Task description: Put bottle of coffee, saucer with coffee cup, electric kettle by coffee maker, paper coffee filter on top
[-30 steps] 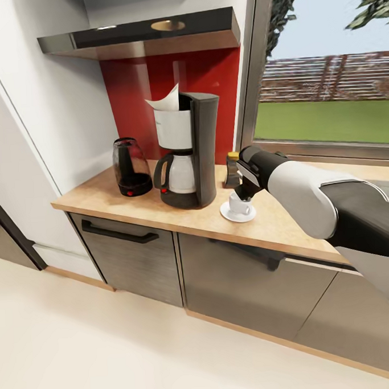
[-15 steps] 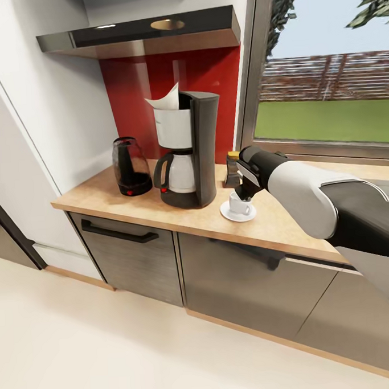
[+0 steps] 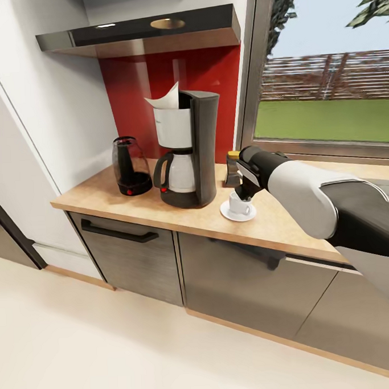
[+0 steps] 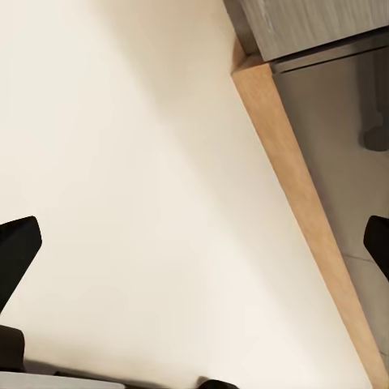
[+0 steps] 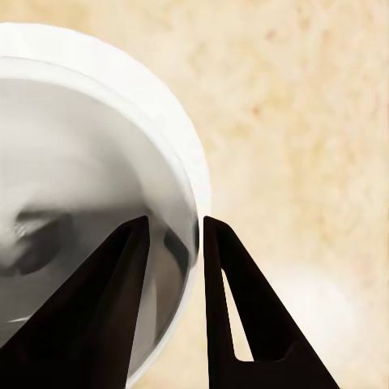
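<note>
Right wrist view: right hand (image 5: 174, 243) pinches the coffee cup (image 5: 89, 203) rim between its fingers.

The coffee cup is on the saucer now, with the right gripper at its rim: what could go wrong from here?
1. The right gripper's fingers straddle the coffee cup wall; pulling away without opening could tip or drag the cup off the saucer.
2. The bottle of coffee stands just behind the wrist; a careless retreat might knock it over.
3. The saucer sits near the kitchen countertop front, so a sideways tug could slide it toward the edge.
</note>
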Controlling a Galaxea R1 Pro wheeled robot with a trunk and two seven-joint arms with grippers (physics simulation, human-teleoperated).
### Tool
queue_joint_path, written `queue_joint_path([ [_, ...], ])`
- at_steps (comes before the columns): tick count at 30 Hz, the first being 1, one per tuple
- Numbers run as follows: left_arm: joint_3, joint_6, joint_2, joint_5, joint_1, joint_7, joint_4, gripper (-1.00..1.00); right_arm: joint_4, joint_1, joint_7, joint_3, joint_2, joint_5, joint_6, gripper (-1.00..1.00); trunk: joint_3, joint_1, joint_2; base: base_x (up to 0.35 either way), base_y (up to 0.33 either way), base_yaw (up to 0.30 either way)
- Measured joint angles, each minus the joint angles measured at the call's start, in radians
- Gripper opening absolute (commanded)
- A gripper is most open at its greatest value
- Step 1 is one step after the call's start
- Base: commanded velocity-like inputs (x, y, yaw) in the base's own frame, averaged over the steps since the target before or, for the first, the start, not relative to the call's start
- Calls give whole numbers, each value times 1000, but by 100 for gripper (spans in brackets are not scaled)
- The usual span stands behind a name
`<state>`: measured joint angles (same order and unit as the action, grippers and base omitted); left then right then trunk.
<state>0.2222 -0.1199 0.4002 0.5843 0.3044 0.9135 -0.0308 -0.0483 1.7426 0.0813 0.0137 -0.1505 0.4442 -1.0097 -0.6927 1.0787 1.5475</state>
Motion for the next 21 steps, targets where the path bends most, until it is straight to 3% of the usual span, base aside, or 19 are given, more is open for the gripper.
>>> queue_joint_path([
  [21,0,0,0,-1,0,0,0,100,1,0,0,0,0,-2,0,-100,0,0,0,0,0,0],
])
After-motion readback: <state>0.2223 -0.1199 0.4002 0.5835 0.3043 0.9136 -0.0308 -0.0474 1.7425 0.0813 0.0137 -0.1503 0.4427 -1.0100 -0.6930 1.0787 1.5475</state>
